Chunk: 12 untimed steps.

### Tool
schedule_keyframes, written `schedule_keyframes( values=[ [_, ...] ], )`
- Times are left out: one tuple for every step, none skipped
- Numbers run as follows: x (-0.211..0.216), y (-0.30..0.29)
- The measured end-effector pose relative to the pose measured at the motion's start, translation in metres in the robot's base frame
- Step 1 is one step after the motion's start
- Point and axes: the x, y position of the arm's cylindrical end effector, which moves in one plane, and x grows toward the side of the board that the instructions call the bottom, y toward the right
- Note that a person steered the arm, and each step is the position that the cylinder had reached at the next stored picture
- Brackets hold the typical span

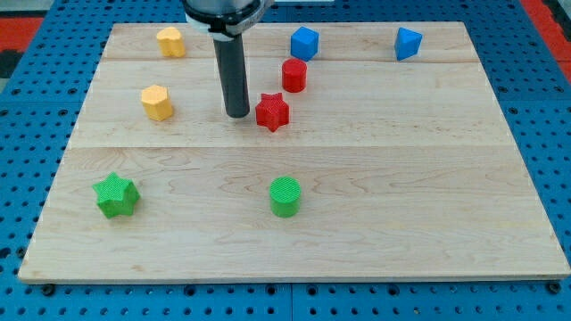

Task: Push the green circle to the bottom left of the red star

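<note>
Bright, even light — sharp, soft shadows.

Pale wood board (357,232), smooth; green circle (285,196) ridged plastic.

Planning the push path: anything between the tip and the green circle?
Nothing: in the camera view, bare board separates my tip from the green circle; the red star sits beside the tip.

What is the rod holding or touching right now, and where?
Nothing is held. My tip rests just left of the red star, apparently not touching; the green circle sits apart, lower down.
</note>
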Motion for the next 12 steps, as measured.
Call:
schedule_keyframes(
  values=[
    [0.021,0.024],
    [0.038,0.050],
    [0.047,0.068],
    [0.083,0.087],
    [0.120,0.153],
    [0.182,0.129],
    [0.144,0.077],
    [0.139,0.080],
    [0.187,0.060],
    [0.155,0.030],
    [0.133,0.055],
    [0.121,-0.007]
  ],
)
